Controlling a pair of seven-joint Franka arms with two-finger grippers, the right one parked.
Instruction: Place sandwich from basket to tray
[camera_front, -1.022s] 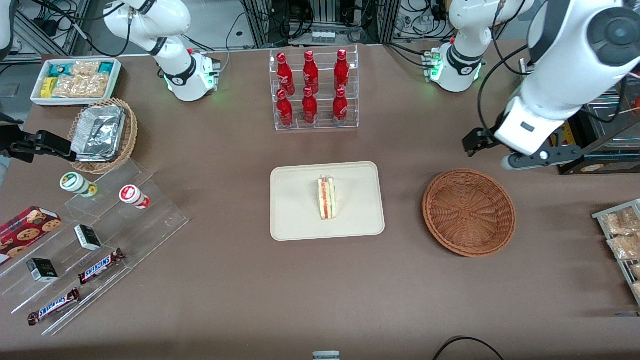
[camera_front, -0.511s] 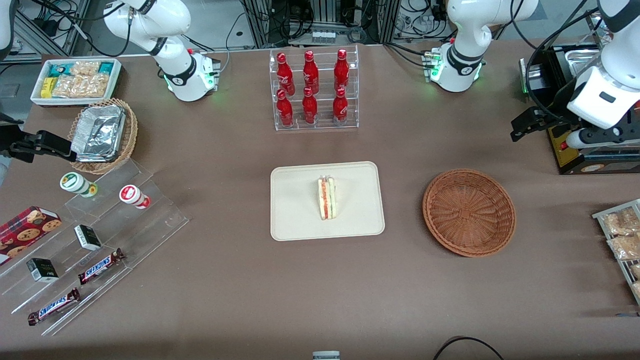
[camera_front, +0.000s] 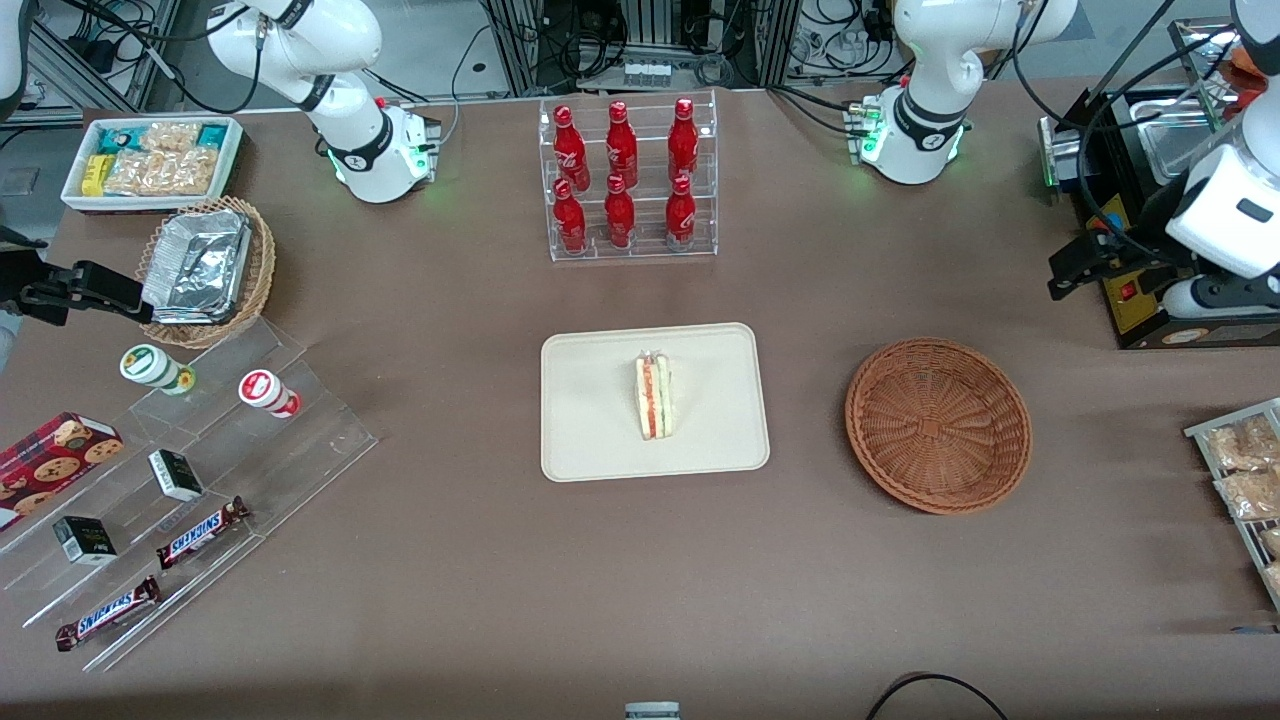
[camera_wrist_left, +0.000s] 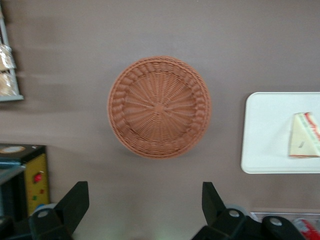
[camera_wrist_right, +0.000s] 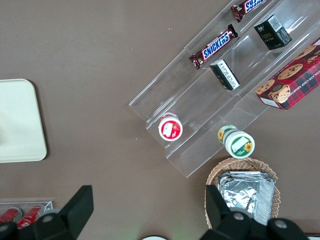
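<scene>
Brown tabletop fills your front view, with the tray (camera_front: 655, 401) at the centre of the frame and the sandwich (camera_front: 654, 396) lying on it, filling edge up. Your basket (camera_front: 938, 424) sits at centre right, toward the working arm's end of the table, apart from the tray and with nothing in it. You see the gripper (camera_wrist_left: 141, 206) raised high above the table near the basket, its fingers (camera_wrist_left: 76, 201) spread wide and holding nothing. At upper centre stands a rack of red bottles (camera_front: 625, 178).
</scene>
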